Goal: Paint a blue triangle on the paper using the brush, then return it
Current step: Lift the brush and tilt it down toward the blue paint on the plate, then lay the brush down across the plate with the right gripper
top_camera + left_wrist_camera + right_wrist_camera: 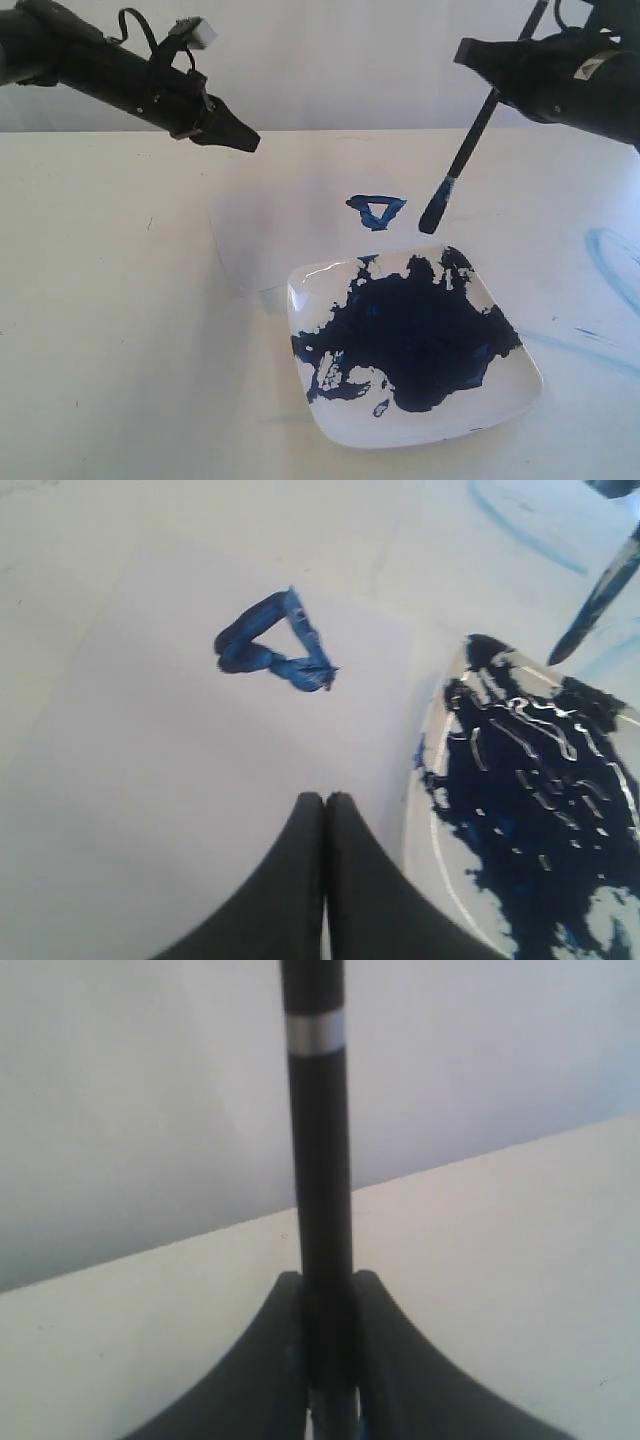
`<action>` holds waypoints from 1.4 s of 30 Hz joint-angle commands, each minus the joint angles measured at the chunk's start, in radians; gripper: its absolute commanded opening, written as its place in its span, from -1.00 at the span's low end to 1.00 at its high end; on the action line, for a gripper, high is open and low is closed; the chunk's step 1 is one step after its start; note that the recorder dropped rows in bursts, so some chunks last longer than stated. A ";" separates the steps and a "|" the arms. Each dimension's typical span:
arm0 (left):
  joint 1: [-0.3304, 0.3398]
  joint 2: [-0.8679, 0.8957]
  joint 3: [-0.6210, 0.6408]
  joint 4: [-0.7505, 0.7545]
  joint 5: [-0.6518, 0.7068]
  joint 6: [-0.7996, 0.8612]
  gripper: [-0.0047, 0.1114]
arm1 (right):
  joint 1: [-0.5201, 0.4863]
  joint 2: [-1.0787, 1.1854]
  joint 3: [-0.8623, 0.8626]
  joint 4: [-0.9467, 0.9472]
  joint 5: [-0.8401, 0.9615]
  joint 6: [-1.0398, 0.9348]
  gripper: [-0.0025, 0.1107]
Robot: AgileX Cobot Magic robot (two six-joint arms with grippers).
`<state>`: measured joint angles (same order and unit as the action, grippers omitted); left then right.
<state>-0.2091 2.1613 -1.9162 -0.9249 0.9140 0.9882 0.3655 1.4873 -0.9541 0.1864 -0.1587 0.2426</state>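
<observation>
Right gripper (pixel 492 85) clamped on the brush (pixel 466 150) handle, brush tilted, stained tip in the air off to one side of the blue triangle (pixel 377 211) on the paper (pixel 262 235), left gripper (pixel 248 140) jaws pressed together, empty, above the paper, paint-filled plate (pixel 515 395) adjoining

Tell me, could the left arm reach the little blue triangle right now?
Probably yes. The left gripper hangs shut above the paper with bare air between it and the blue triangle; the brush in the right gripper hangs off to one side.
</observation>
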 commanded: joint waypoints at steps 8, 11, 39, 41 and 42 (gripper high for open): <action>0.070 -0.318 0.326 -0.068 0.004 0.028 -0.92 | -0.008 -0.069 0.186 0.002 -0.067 0.238 -0.96; 0.080 -0.426 0.456 -0.068 -0.041 0.040 -0.92 | -0.008 -0.069 0.223 0.002 -0.107 0.298 -0.96; 0.080 -0.921 1.136 -0.062 -0.414 0.066 -0.92 | -0.069 -0.154 0.351 -0.036 -0.081 0.531 -0.96; 0.080 -0.921 1.136 -0.062 -0.414 0.066 -0.92 | -0.066 -0.109 0.351 -0.041 -0.081 0.531 -0.96; 0.080 -0.921 1.136 -0.062 -0.414 0.066 -0.92 | -0.066 -0.088 0.351 -0.041 -0.081 0.531 -0.96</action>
<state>-0.1308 1.2517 -0.7875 -0.9661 0.4905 1.0519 0.3068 1.3696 -0.6071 0.1571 -0.2395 0.7672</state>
